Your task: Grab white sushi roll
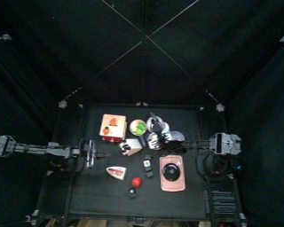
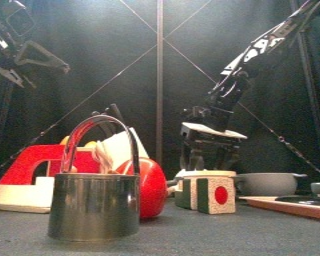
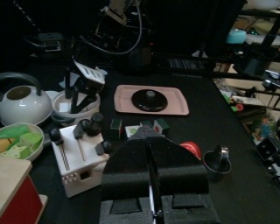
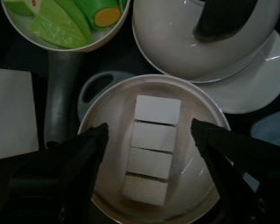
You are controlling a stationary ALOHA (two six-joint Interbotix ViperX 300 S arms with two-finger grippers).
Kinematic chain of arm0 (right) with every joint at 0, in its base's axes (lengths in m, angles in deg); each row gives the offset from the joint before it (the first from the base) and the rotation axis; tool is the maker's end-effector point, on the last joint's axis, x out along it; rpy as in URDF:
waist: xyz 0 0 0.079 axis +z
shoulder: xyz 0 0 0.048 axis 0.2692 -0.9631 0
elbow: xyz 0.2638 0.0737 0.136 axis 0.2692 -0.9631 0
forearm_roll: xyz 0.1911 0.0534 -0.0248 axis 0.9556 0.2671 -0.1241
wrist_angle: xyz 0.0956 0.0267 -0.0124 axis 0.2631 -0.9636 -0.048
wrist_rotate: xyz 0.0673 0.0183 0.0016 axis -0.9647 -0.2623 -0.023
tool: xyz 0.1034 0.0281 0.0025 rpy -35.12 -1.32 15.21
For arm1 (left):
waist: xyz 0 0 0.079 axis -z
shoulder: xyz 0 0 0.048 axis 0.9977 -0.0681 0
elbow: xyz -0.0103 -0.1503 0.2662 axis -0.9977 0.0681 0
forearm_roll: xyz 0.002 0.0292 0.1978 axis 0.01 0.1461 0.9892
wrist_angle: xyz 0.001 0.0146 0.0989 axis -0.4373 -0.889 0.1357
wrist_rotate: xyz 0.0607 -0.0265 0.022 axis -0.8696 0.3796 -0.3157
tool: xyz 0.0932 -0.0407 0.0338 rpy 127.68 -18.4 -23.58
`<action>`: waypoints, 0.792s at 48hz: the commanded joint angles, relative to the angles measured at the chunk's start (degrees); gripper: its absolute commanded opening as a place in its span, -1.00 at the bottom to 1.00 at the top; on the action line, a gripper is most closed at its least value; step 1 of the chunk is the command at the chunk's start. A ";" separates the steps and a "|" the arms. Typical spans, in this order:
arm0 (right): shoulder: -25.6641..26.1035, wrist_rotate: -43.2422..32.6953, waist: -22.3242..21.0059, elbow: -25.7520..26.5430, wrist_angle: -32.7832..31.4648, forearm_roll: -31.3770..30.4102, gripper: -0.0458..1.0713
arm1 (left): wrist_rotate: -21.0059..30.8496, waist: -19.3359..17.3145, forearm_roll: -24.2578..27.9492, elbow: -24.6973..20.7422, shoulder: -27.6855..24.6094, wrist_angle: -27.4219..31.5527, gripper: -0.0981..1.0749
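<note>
The white sushi roll point(image 2: 214, 192) is a small stubby piece with a white face and a red centre. It lies on the table toward the front point(image 1: 148, 164), with other sushi pieces touching it. My right gripper point(image 4: 150, 164) is open wide and hangs farther back, above a white bowl point(image 4: 101, 114) holding a row of white blocks point(image 4: 150, 149). Nothing is between its fingers. In the front view the right gripper point(image 2: 210, 150) hangs behind the roll. My left gripper point(image 3: 154, 188) rests at the table's left side, jaws together and holding nothing.
A pink tray point(image 1: 172, 182) carries a dark round piece point(image 1: 172, 168). A white-and-red wedge point(image 1: 116, 170), a red ball point(image 1: 136, 183), a green-filled bowl point(image 1: 138, 127), a kettle point(image 1: 156, 121) and white plates point(image 1: 174, 136) crowd the middle. A metal cup point(image 2: 93, 205) stands at the front edge.
</note>
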 commanded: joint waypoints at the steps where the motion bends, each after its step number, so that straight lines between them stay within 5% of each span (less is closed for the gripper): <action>1: 0.79 0.09 -0.26 0.35 0.00 0.09 0.95 | 0.00 -0.09 -0.09 -0.70 -0.26 -0.26 -0.83; 38: -1.67 -0.09 -0.18 0.00 0.44 0.88 0.93 | 0.00 -0.09 -0.09 -0.70 -0.26 -0.18 -0.83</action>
